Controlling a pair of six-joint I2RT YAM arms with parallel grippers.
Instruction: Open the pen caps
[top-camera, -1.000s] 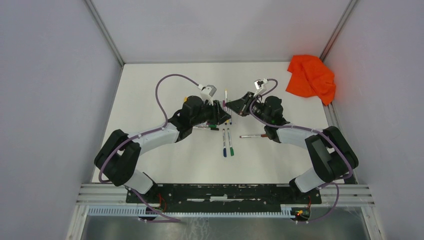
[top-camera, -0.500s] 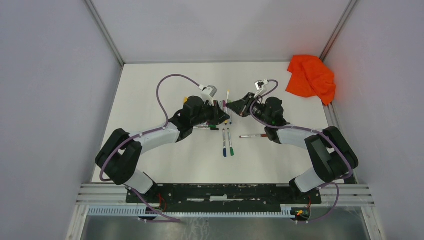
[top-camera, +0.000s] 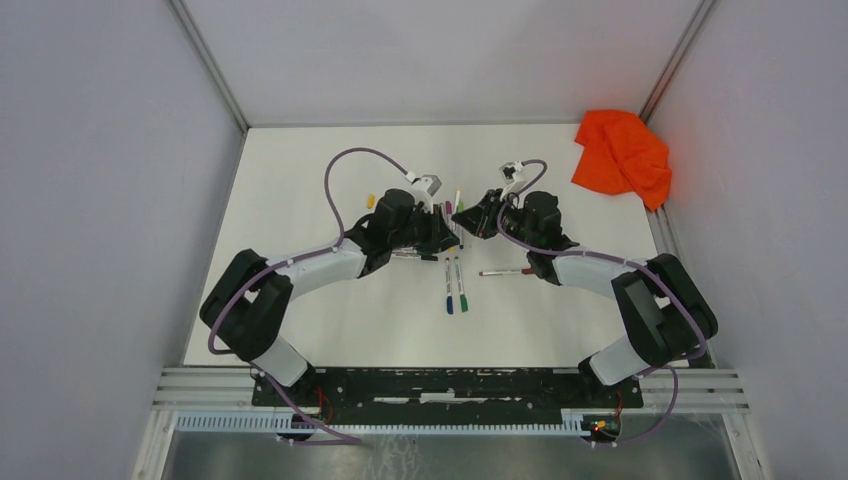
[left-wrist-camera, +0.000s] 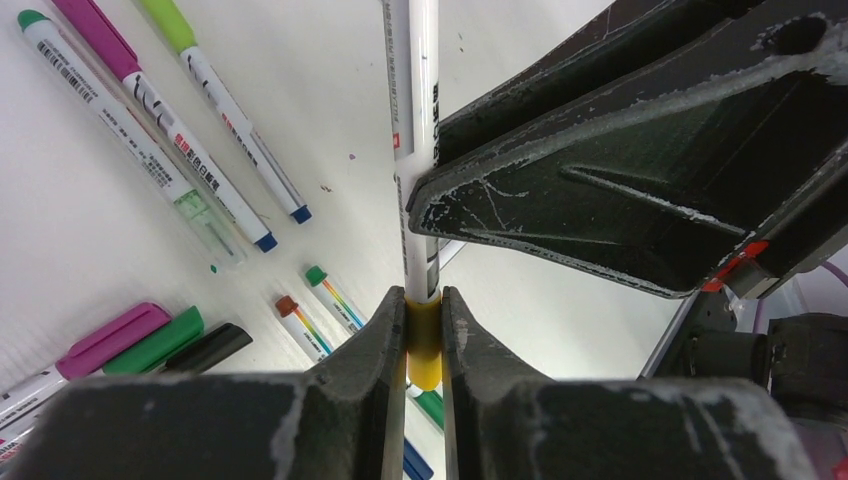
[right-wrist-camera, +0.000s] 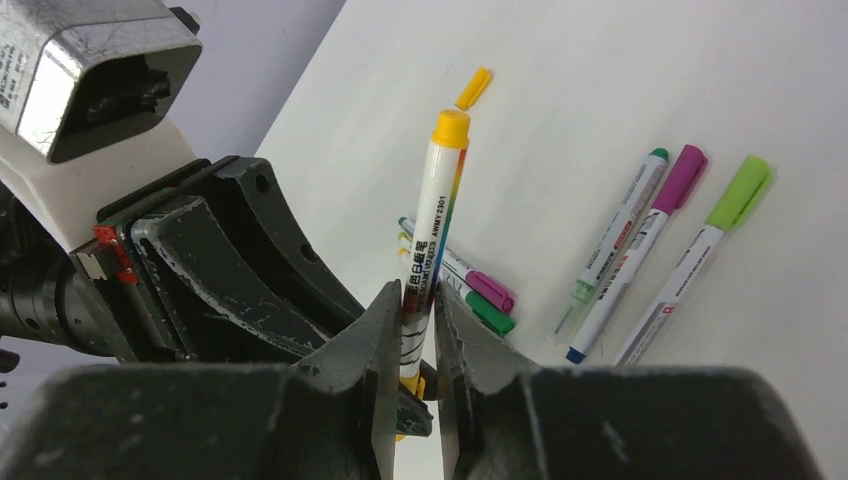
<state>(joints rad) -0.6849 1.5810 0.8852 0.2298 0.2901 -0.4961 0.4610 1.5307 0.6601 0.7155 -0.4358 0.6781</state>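
Observation:
My left gripper holds one white pen (top-camera: 457, 200) above the table's middle. My left gripper (left-wrist-camera: 424, 335) is shut on its yellow cap (left-wrist-camera: 424, 345), which sits on the end of the barrel (left-wrist-camera: 420, 100). My right gripper (right-wrist-camera: 417, 320) is slightly open around the barrel (right-wrist-camera: 430, 230), just beside the left fingers (right-wrist-camera: 230, 270). The pen's other end is yellow (right-wrist-camera: 451, 128). In the top view the left gripper (top-camera: 445, 232) and right gripper (top-camera: 465, 217) almost touch. A loose yellow cap (right-wrist-camera: 474, 87) lies on the table and also shows in the top view (top-camera: 370, 200).
Several pens lie under and around the grippers: magenta-capped (left-wrist-camera: 95, 35) and lime-capped (left-wrist-camera: 170, 20) ones, blue and green ones (top-camera: 455, 285), and a red one (top-camera: 505, 271). Magenta, green and black capped ends (left-wrist-camera: 110, 340) lie close by. An orange cloth (top-camera: 622, 155) lies at the back right.
The left arm has shifted right and the two grippers have drawn closer together on the pen. The pens on the table have not moved.

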